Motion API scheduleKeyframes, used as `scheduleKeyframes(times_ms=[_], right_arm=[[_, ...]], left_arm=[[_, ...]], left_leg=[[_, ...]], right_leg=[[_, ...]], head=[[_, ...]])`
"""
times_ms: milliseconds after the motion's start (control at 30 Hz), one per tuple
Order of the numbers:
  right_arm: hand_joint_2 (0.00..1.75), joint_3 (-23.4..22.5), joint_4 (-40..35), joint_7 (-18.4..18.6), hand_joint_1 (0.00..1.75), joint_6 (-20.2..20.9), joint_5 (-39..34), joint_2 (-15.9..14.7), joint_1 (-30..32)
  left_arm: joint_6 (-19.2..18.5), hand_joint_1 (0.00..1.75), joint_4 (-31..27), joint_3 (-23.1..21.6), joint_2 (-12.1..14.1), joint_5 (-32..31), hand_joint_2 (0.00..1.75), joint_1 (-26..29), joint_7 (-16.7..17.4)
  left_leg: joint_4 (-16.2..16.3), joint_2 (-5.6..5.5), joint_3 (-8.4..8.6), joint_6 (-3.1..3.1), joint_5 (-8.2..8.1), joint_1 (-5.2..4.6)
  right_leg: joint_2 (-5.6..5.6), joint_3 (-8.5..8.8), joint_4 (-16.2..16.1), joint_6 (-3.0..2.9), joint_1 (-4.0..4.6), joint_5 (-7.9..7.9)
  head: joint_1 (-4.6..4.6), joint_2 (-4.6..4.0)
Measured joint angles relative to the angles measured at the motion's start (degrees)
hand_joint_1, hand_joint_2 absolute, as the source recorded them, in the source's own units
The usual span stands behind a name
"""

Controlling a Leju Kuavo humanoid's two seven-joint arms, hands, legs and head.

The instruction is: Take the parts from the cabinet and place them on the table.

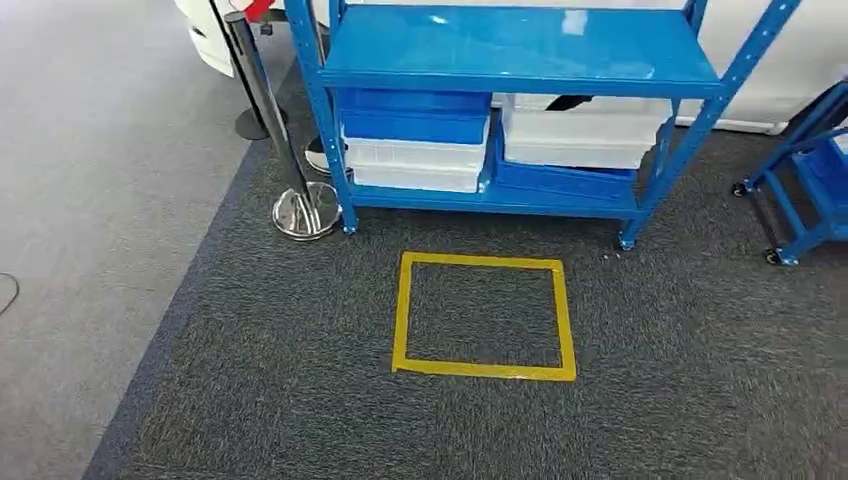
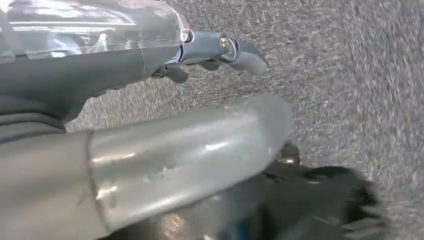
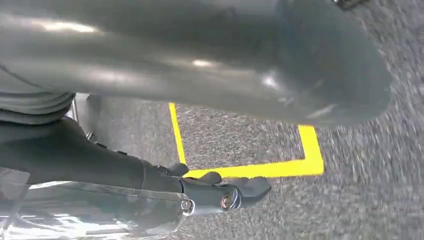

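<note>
Two stacks of shallow bins sit on the lower shelf of a blue metal cabinet (image 1: 520, 55) in the head view, which stands on dark grey carpet (image 1: 700, 380). No brand, label or writing can be read anywhere in these pictures.

Going left to right: a pale grey floor strip (image 1: 90, 200) borders the carpet, then a chrome barrier post (image 1: 270, 110) rises from a round shiny base just beside the cabinet's left leg. On the lower shelf, the left stack (image 1: 415, 140) has blue bins above white ones; the right stack (image 1: 580, 140) has white bins above a blue one, with a small dark shape lying on its top bin, too dim to identify. The parts themselves cannot be made out; whatever the bins hold is hidden by their walls. On the carpet before the cabinet, a square of yellow tape (image 1: 485, 315) is laid out. Farther right, a blue wheeled cart (image 1: 800, 190) shows at the picture's edge.

The left hand (image 2: 215, 52), seen in its wrist view above carpet, holds nothing, with its fingers loosely apart. The right hand (image 3: 220, 192), in its wrist view, likewise holds nothing, its dark fingers extended near a corner of the yellow tape (image 3: 270, 167).
</note>
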Motion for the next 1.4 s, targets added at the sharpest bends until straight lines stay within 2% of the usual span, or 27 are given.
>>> scheduleKeyframes(times_ms=[33,100,133,167,233,300,333,367,400,467,500,533,567,633,667,800,867,900,967,1000,1067,1133,1167,1200,1300,1367,1400], right_arm=[[0.0,0.0,0.0,0.0,0.0,0.0,0.1,0.0,0.0],[0.0,0.0,0.0,0.0,0.0,0.0,0.3,0.0,0.1],[0.0,0.0,0.0,0.0,0.0,0.0,0.3,0.0,0.0],[0.0,0.0,0.0,0.0,0.0,0.0,0.5,0.2,0.0],[0.0,0.0,0.1,-0.2,0.0,0.0,0.8,0.2,-0.1],[0.0,0.0,0.1,-0.2,0.0,-0.2,1.1,0.2,0.4],[0.0,0.0,0.1,-0.2,0.0,-0.4,1.2,0.1,0.4],[0.0,0.0,0.1,-0.2,0.0,-0.7,1.3,0.1,0.4],[0.0,0.0,0.1,-0.2,0.0,-0.8,1.4,0.1,0.2],[0.0,0.0,0.1,-0.2,0.0,-1.0,2.1,0.1,0.0],[0.0,0.0,0.1,-0.2,0.0,-1.1,2.4,0.1,0.0],[0.0,0.0,0.1,-0.2,0.0,-1.2,2.7,0.1,0.1],[0.0,0.0,0.1,0.0,0.0,-1.1,2.9,0.1,0.1],[0.0,0.0,0.1,0.2,0.0,-0.6,3.1,0.0,0.3],[0.0,0.0,0.1,0.2,0.0,-0.5,3.3,0.0,0.2],[0.0,0.1,0.1,0.2,0.0,-0.1,3.6,0.0,0.2],[0.0,0.0,0.1,0.1,0.0,-0.1,3.6,0.0,0.4],[0.0,0.0,0.1,0.1,0.0,0.0,3.6,0.1,0.5],[0.0,0.0,0.1,0.2,0.0,0.1,3.6,0.0,0.6],[0.0,0.0,0.1,0.1,0.0,0.1,3.6,0.0,0.6],[0.0,0.0,0.1,0.2,0.0,0.4,4.1,0.0,0.6],[0.0,0.2,0.1,0.3,0.0,1.0,5.3,0.0,0.7],[0.0,0.2,0.1,0.4,0.0,1.2,5.5,0.0,1.2],[0.0,0.2,0.3,0.5,0.0,1.3,5.6,0.2,1.0],[0.0,0.2,0.3,0.6,0.0,1.4,6.0,0.0,0.8],[0.0,0.3,0.3,0.6,0.0,1.4,6.1,0.0,0.5],[0.0,0.3,0.3,0.5,0.0,1.4,6.1,0.0,0.5]], left_arm=[[0.0,0.0,0.0,0.0,0.0,0.0,0.0,0.0,0.0],[0.0,0.0,0.0,0.0,0.0,0.0,0.0,0.0,0.0],[0.0,0.0,0.0,0.0,0.0,0.0,0.0,0.0,0.0],[0.0,0.0,0.0,0.0,0.1,0.0,0.0,0.1,0.0],[-0.1,0.0,0.0,0.0,0.2,0.0,0.0,0.0,0.0],[-0.1,0.0,0.0,0.0,0.2,0.0,0.0,-0.2,0.0],[-0.1,0.0,0.0,0.0,0.1,0.1,0.0,-0.2,0.0],[-0.1,0.0,0.0,0.0,0.1,0.1,0.0,-0.2,-0.1],[-0.1,0.0,0.0,0.0,0.1,0.1,0.0,-0.2,-0.1],[-0.1,0.0,0.0,0.0,0.1,0.1,0.0,0.1,-0.1],[-0.1,0.0,0.0,0.0,0.1,0.2,0.0,0.2,-0.1],[-0.1,0.0,0.0,0.0,0.1,0.4,0.0,0.2,-0.1],[-0.1,0.0,0.0,0.0,0.1,0.4,0.0,0.1,-0.1],[-0.3,0.0,0.0,0.1,0.1,1.4,0.0,0.1,0.5],[-0.5,0.0,0.0,0.2,0.1,1.8,0.0,0.1,0.7],[-2.1,0.0,0.0,1.3,0.1,4.4,0.0,-0.1,0.7],[-2.0,0.0,0.0,2.0,0.1,4.7,0.0,-0.1,0.5],[-2.0,0.0,0.0,2.1,0.1,4.7,0.0,-0.1,0.5],[-1.9,0.0,0.0,2.2,0.1,4.7,0.0,0.1,0.5],[-1.9,0.0,0.0,2.3,0.1,4.7,0.0,0.3,0.5],[-2.5,0.0,0.0,2.6,0.4,4.8,0.0,0.6,0.5],[-5.3,0.0,0.0,2.9,1.6,4.9,0.0,0.6,0.3],[-6.5,0.0,0.0,2.9,2.3,4.8,0.0,0.8,0.2],[-7.3,0.0,0.0,2.9,3.1,4.6,0.0,1.0,0.1],[-7.7,0.0,0.3,3.0,3.9,4.1,0.0,0.9,0.0],[-7.7,0.0,0.4,3.0,4.4,4.1,0.0,0.7,0.1],[-7.6,0.0,0.5,3.0,4.5,4.2,0.0,0.6,0.2]], left_leg=[[-0.7,-0.05,-0.06,0.07,1.53,0.0],[-8.9,-0.62,3.03,0.41,7.31,0.0],[-14.7,-2.36,5.29,0.75,10.36,0.0],[-16.7,-5.39,6.11,1.13,9.79,0.1],[-17.6,-4.74,5.93,1.07,9.85,-0.09],[-17.7,-3.92,6.19,1.6,10.02,-0.28],[-18.5,-3.16,6.47,2.24,10.64,0.46],[-18.7,-2.69,6.58,2.57,10.76,0.43],[-18.7,-2.17,6.46,2.77,10.82,0.4],[-18.7,-0.87,6.26,2.8,10.79,0.26],[-18.7,-0.36,6.19,2.81,10.75,0.25],[-18.7,0.01,6.21,2.76,10.72,0.25],[-18.7,0.19,6.28,2.68,10.67,0.25],[-18.6,0.36,6.64,2.34,10.45,0.28],[-18.6,0.5,6.79,2.08,10.34,0.27],[-19.2,0.64,7.0,0.24,8.62,-0.01],[-17.5,0.42,7.66,-0.27,8.18,0.2],[-13.9,0.19,5.95,-0.33,6.36,0.19],[-3.9,0.11,0.07,-0.58,2.32,0.27],[0.0,0.09,-2.78,-0.63,1.78,0.26],[-1.0,0.05,-4.53,-0.4,5.45,0.24],[-10.7,-0.02,-1.97,0.35,13.23,0.12],[-15.0,-0.18,-1.22,1.07,15.77,-0.16],[-14.3,-0.33,-0.52,1.36,14.41,-0.63],[-15.6,-0.14,0.82,2.35,13.16,-1.25],[-18.0,-0.12,3.39,2.71,12.95,-0.69],[-18.9,-0.1,4.58,3.14,12.69,-0.53]], right_leg=[[0.85,0.09,0.0,-0.01,0.02,-0.03],[2.53,0.32,0.3,0.15,0.02,-0.17],[3.37,0.34,0.5,0.35,0.0,-0.3],[3.82,0.1,0.8,0.56,0.01,-0.4],[4.87,-0.64,1.0,1.41,-0.29,-0.18],[5.9,-0.73,0.6,2.22,-0.33,0.11],[4.86,-0.76,1.1,2.39,-0.31,-0.14],[1.43,-1.39,2.5,2.55,0.02,-1.36],[-0.24,-3.24,5.9,2.77,-0.05,-3.74],[-1.09,-7.64,14.7,3.24,-0.35,-7.78],[-1.16,-8.97,17.5,3.42,-0.45,-8.44],[-1.23,-8.99,17.7,3.56,-0.6,-7.7],[-1.35,-7.56,15.1,3.6,-0.74,-5.71],[-1.7,-1.82,4.9,3.3,-0.8,-0.9],[-2.06,0.34,0.6,2.96,-0.71,-0.66],[-1.84,0.42,0.2,1.23,0.08,-2.68],[-1.67,2.34,-0.9,0.38,-0.43,-2.3],[-1.77,2.97,-0.9,-0.02,-0.49,-2.55],[-1.74,3.9,-0.9,-0.48,-0.16,-3.44],[-1.51,4.47,-0.9,-0.53,0.04,-3.99],[-1.04,6.13,-0.9,-0.51,0.35,-5.34],[-0.81,8.45,-0.9,-0.35,0.66,-7.04],[-0.79,9.13,-1.0,-0.27,0.53,-7.92],[-0.8,9.26,-0.7,0.22,0.93,-8.64],[-0.68,10.43,-0.8,1.32,0.02,-8.35],[-0.84,6.76,6.7,1.89,-0.09,-4.57],[-0.95,4.22,10.7,2.13,-0.04,-4.04]], head=[[0.05,0.0],[-0.02,0.0],[-0.11,0.0],[0.0,0.0],[0.04,0.0],[0.07,0.0],[0.07,0.0],[0.46,0.0],[0.75,0.0],[0.72,0.0],[0.75,0.0],[0.77,0.0],[0.77,0.0],[0.79,0.0],[0.81,0.0],[0.7,0.0],[0.53,0.0],[0.01,0.0],[-0.11,0.0],[-0.11,0.0],[-0.09,0.0],[-0.13,0.0],[-0.15,0.0],[0.81,0.0],[0.29,0.0],[0.31,0.0],[0.39,0.0]])
